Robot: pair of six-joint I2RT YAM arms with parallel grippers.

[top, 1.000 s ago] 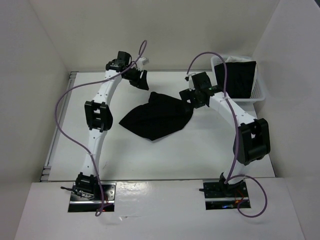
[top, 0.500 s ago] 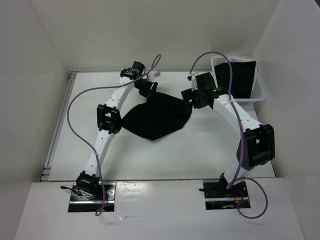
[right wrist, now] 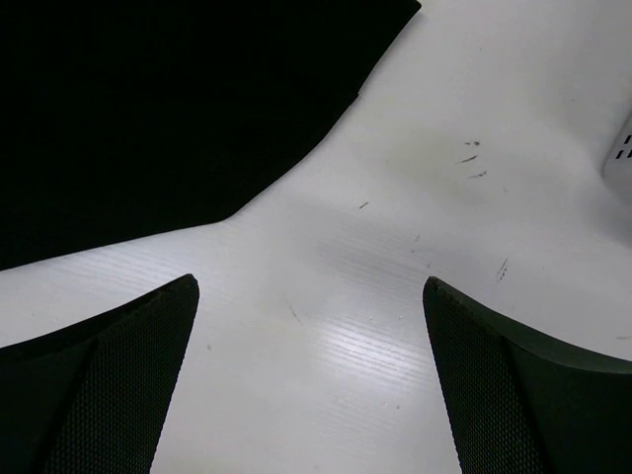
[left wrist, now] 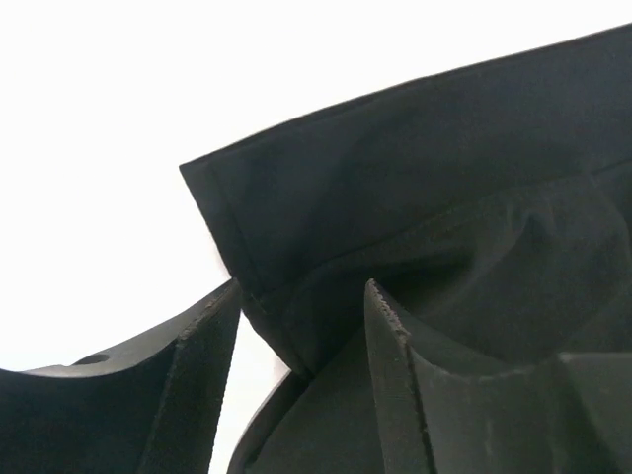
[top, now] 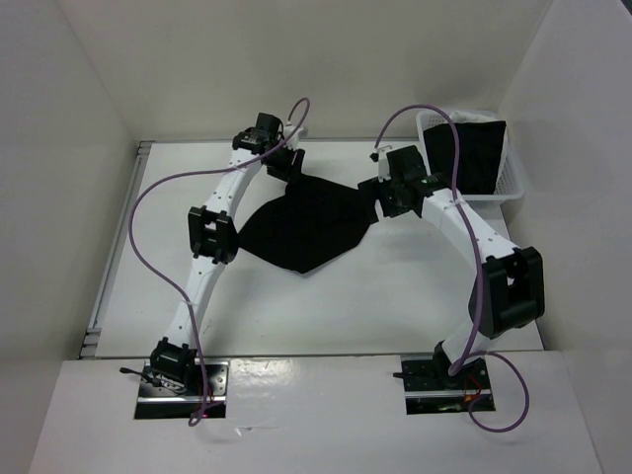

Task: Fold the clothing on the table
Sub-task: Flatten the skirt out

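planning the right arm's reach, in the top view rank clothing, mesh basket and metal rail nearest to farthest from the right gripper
From the right gripper:
1. clothing, right beside it on the left.
2. mesh basket, at the back right corner.
3. metal rail, along the left edge of the table.

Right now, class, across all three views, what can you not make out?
- Top view: fingertips of the left gripper, hidden under its own wrist.
- Left wrist view: most of the clothing, cut off by frame edges and covered by the gripper's fingers.
- Right wrist view: folds in the clothing, lost in flat black.
- Top view: what the basket holds beneath its black cloth.
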